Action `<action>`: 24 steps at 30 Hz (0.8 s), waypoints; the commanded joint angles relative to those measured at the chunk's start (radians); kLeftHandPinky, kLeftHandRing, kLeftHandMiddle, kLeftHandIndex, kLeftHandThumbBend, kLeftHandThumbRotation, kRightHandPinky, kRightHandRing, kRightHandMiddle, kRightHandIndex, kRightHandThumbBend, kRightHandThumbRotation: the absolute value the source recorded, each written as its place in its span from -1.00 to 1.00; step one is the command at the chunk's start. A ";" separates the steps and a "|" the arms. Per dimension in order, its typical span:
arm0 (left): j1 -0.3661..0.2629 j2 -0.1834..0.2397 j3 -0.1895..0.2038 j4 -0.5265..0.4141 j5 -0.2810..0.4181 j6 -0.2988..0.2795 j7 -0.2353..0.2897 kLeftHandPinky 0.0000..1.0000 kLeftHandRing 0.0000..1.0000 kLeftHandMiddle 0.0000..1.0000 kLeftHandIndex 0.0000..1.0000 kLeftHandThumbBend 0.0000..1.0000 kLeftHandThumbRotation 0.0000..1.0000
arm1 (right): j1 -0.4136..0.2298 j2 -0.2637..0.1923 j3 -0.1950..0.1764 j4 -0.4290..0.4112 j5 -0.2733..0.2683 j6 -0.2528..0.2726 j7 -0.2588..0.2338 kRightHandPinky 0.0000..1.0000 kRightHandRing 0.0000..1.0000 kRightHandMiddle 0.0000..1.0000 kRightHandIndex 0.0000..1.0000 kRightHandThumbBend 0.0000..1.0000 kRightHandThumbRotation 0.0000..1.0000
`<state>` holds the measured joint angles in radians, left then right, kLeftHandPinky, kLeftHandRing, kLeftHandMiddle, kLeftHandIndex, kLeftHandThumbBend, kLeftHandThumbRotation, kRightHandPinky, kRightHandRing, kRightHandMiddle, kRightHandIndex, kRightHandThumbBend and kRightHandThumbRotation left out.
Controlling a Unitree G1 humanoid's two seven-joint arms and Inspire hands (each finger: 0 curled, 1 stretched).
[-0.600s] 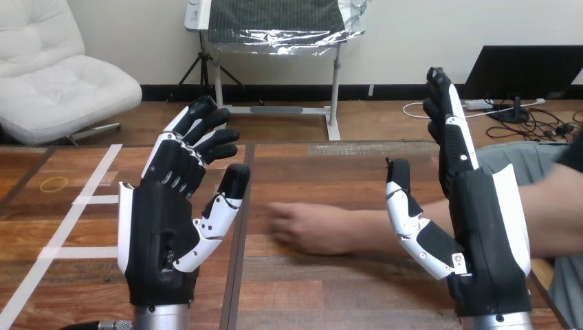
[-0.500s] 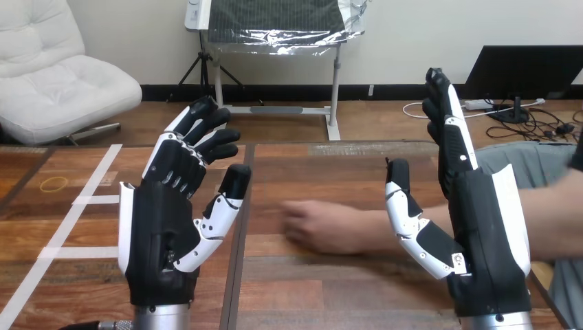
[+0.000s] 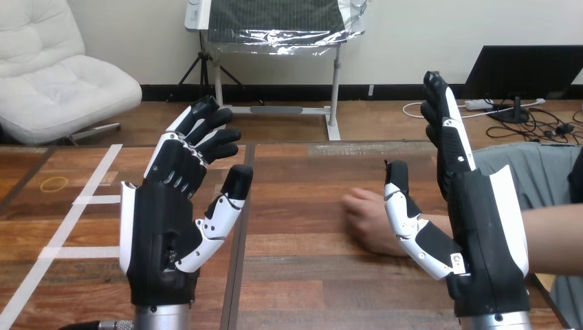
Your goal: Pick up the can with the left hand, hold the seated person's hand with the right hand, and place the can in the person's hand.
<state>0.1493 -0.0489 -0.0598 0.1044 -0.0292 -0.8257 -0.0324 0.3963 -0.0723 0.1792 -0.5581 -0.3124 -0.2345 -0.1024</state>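
My left hand (image 3: 165,227) is raised at the lower left, its back toward me, fingers partly bent, holding nothing. At the lower right my right hand (image 3: 481,234) stands upright and open, thumb out to the left. The person's hand (image 3: 368,220) lies on the table between my two hands, just left of my right thumb, and its forearm runs behind my right hand to the right edge. I cannot tell whether it touches my thumb. I see no can on the table.
The wooden table (image 3: 302,275) has strips of pale tape (image 3: 72,220) at the left and a small ring mark (image 3: 53,183) near the far left edge. The person sits at the right side.
The person's hand has drawn back to the right across the table, from the middle to just beside my right thumb. My two hands have barely moved.
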 commanded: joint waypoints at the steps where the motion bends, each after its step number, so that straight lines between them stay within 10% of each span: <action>1: -0.041 -0.015 -0.001 -0.040 0.008 -0.015 0.006 0.38 0.45 0.56 0.60 0.03 -0.40 | -0.038 0.012 -0.015 -0.040 0.005 -0.003 0.003 1.00 1.00 1.00 1.00 -1.00 -1.00; 24: -0.044 -0.015 0.013 -0.041 0.036 -0.020 0.022 0.40 0.47 0.57 0.61 0.02 -0.42 | -0.045 0.014 -0.021 -0.045 0.006 0.011 0.009 1.00 1.00 1.00 1.00 -1.00 -1.00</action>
<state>0.1493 -0.0489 -0.0587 0.1044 -0.0233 -0.8257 -0.0274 0.3958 -0.0720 0.1752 -0.5583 -0.3128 -0.2248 -0.0954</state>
